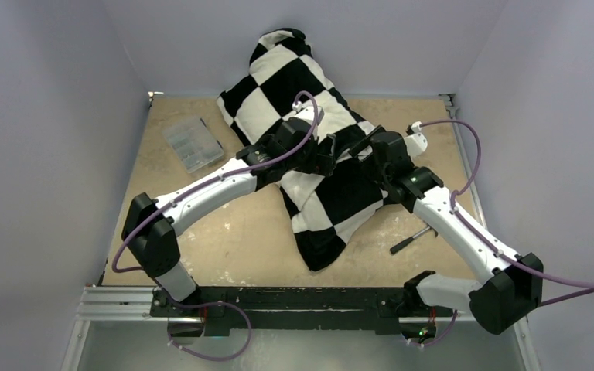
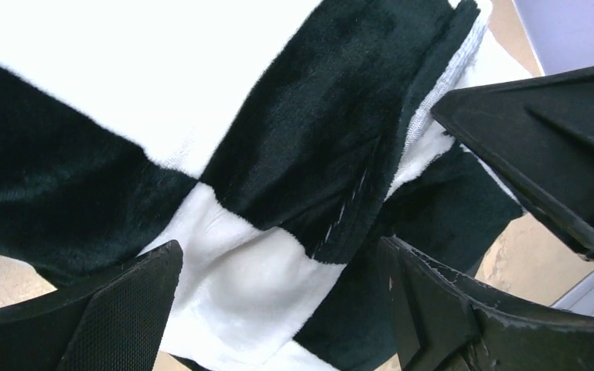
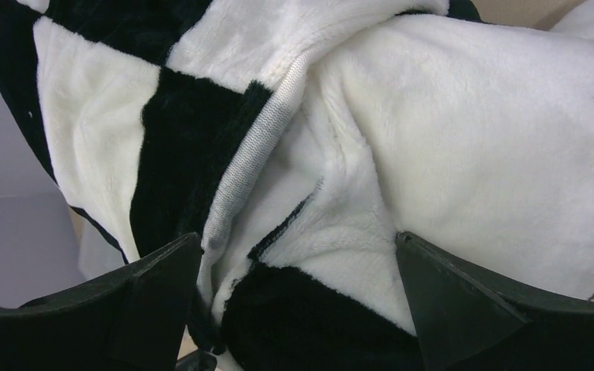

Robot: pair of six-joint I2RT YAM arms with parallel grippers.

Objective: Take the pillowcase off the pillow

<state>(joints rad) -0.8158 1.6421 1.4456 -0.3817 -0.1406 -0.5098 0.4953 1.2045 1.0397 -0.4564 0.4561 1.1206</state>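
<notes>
The black-and-white checkered pillowcase lies bunched from the back wall toward the table's front. It fills the left wrist view and the right wrist view, where its grey hem shows. The plain white pillow is hidden; the case bulges at the back. My left gripper is open, its jaws wide apart with a fold of the case between them. My right gripper faces it closely and is also open over the hem fold. A right finger shows in the left wrist view.
A clear plastic box lies on the wooden table at the back left. A black pen-like tool lies under the right arm. Walls close in the table at the back and both sides.
</notes>
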